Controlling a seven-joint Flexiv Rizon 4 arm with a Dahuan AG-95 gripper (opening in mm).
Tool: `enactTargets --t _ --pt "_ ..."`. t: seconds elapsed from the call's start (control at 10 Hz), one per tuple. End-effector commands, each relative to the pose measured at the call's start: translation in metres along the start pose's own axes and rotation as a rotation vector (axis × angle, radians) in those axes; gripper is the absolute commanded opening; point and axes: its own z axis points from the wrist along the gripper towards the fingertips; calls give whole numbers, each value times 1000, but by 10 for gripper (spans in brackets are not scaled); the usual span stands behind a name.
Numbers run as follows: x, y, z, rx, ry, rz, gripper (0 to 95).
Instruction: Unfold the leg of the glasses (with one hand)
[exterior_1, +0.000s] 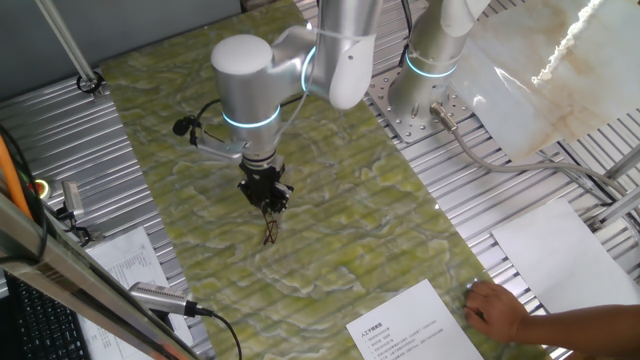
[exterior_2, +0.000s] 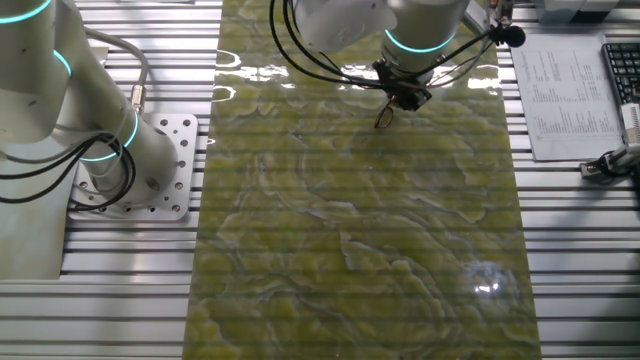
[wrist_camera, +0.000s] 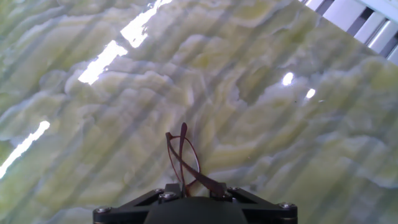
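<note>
1 black claw (exterior_1: 271, 207) on the silver-white arm (exterior_1: 262, 75) pinches the glasses (exterior_1: 270, 232), its fingers pressed onto the thin reddish-brown frame. The glasses hang below the claw over the green marbled bench (exterior_1: 330, 230), nearer its far edge in the other fixed view. A human hand (exterior_1: 497, 310) rests by printed paper (exterior_1: 405, 330) at a bench corner.

Green marbled mat (exterior_2: 360, 230) over a ribbed metal table (exterior_2: 130, 290); printed sheets (exterior_1: 410, 335) at the edges (glare patches on mat).
</note>
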Motion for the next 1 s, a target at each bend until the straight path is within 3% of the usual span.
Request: enactTargets --t 0.1,1.0 --pt "-2 1 0 -37 -15 -2 190" --pt "-9 3 3 -56 -19 -2 190"
